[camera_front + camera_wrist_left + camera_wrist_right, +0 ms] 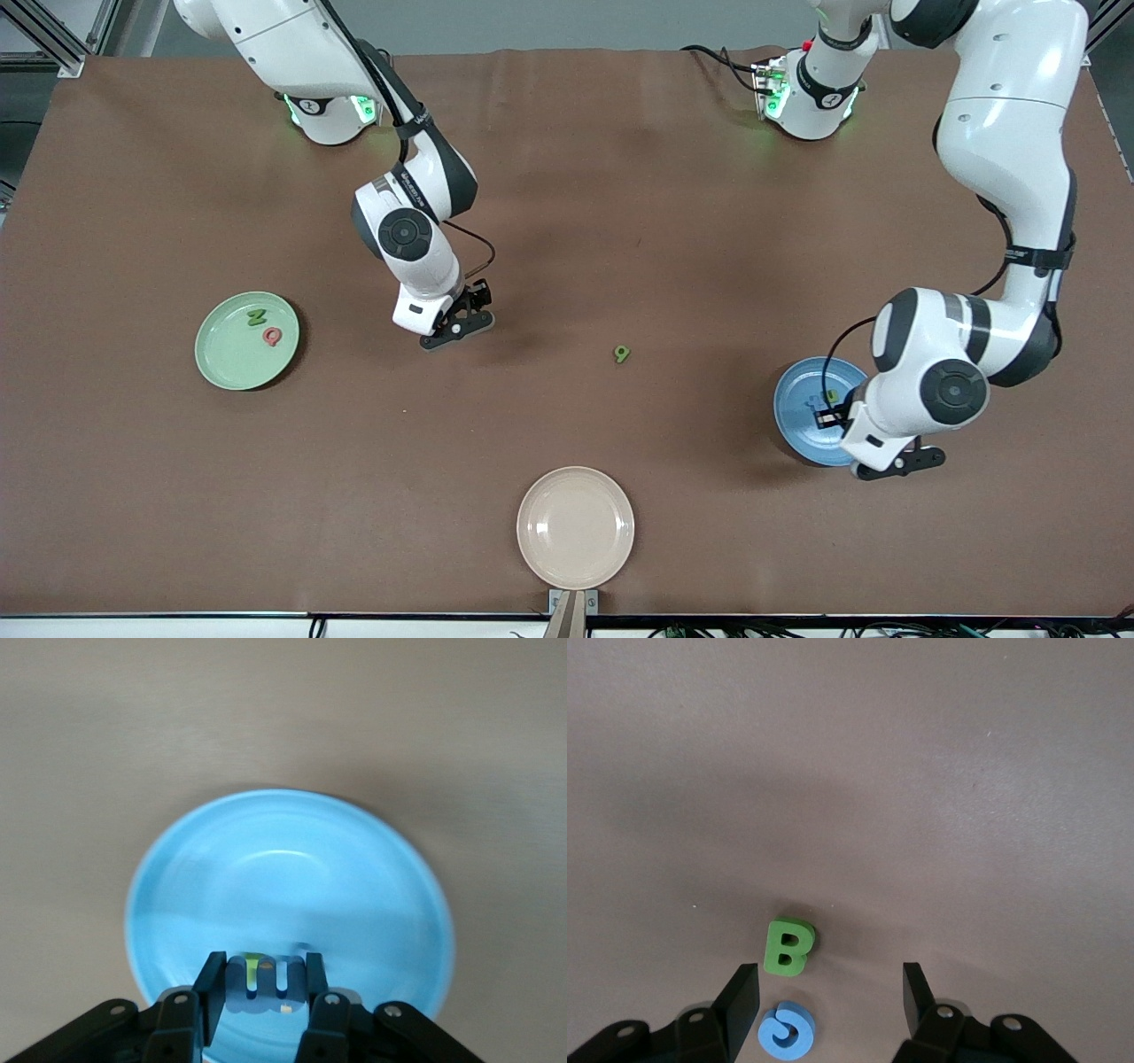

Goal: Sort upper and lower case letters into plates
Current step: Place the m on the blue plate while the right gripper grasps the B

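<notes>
where the right gripper [831,1001] stands low with jaws wide, blue e [786,1030] lies between them by one finger and green b [788,946] just ahead, on brown table covering [620,221]. left gripper [262,985] pinches blue m [259,981] over blue plate [292,859]. green g [622,354] lies between the arms; pale green plate [221,363] holds n [257,316], q [273,336]; cream plate [576,527].
</notes>
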Motion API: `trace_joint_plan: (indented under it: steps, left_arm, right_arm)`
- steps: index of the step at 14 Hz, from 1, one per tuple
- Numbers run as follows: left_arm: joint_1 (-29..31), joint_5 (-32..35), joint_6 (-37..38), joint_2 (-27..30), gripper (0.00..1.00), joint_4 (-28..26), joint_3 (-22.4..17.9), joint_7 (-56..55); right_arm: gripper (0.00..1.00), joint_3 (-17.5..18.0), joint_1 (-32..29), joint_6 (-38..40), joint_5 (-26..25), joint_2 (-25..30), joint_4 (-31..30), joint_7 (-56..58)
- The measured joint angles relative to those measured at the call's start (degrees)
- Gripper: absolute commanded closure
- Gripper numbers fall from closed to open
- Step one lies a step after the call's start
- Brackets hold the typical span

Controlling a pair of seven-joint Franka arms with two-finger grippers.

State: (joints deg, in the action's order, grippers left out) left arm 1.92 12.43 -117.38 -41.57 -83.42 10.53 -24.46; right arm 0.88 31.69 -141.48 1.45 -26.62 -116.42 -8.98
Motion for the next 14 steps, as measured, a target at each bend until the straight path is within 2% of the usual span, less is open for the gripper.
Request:
trace_joint_plan:
  steps: [4, 6, 8, 9, 14]
  left_arm:
    - [2.12, 0.0, -0.4, -0.77, 0.67, -0.85, 0.06, 0.81]
    - [2.1, 0.0, -0.89, -1.42, 0.29, -0.91, 0.06, 0.81]
    - [2.1, 0.0, -1.4, -1.84, 0.0, -0.91, 0.06, 0.8]
    - [2.11, 0.0, -1.55, -1.92, 0.0, -0.91, 0.06, 0.8]
    - [1.92, -0.03, -1.73, -1.86, 0.0, -0.55, 0.87, -0.73]
  right_arm:
    - [0.26, 0.0, 2.35, -1.02, 3.86, -1.31, 0.48, -0.78]
    - [0.26, -0.01, 2.99, -1.39, 3.96, -2.13, 0.53, -1.09]
    - [0.26, -0.21, 3.0, -2.38, 3.96, -3.14, 0.55, -1.2]
    - [0.27, -0.43, 2.98, -2.92, 3.97, -3.63, 0.58, -1.2]
    - [0.49, -0.74, 2.97, -3.37, 4.02, -4.45, 0.82, -1.27]
